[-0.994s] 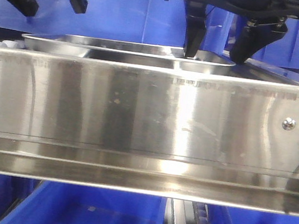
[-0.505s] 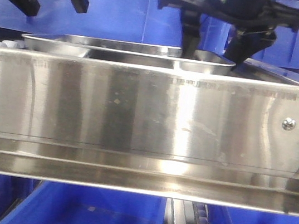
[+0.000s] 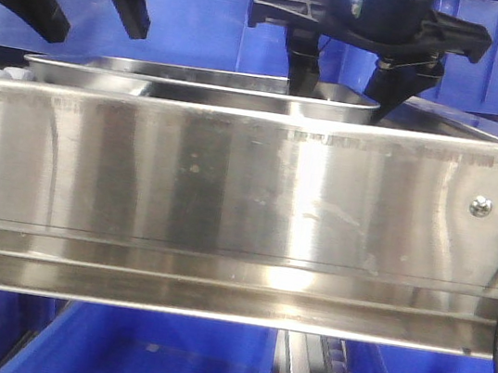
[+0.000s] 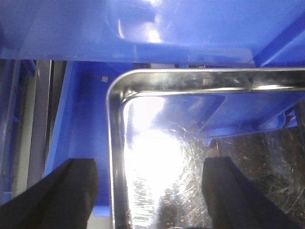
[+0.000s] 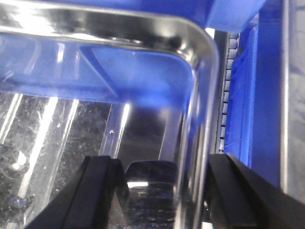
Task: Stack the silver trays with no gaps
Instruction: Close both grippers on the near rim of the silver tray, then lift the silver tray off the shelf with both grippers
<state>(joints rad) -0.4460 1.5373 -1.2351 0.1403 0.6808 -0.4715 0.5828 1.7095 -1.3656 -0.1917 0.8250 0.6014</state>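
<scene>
**Both hands open at the tray's two ends**

The shallow, shiny stainless-steel tray [image 3: 225, 97] with rounded corners lies level and lengthwise. I cannot tell whether a second one is nested under it.

At the tray's right end, the right hand [image 3: 347, 81] is spread wide and straddles the rim. One black finger [image 5: 102, 191] dips inside the tray and the other [image 5: 248, 195] hangs outside it. The wrist view shows the rolled rim running up between them, just beside the outer finger. I cannot tell if they touch, and nothing is clamped.

Over the tray's left end, the left hand [image 3: 87, 12] hovers higher, also wide open and holding nothing. From its wrist view, one finger [image 4: 71, 195] is outside the tray's corner and the other [image 4: 238, 195] is over the tray's mirror-bright floor.

A broad flat steel shelf rail [image 3: 229, 193] runs across in front of the tray, hiding its lower walls, with a screw [image 3: 480, 206] towards its right end. Blue plastic bins [image 3: 219, 13] stand behind the tray.
</scene>
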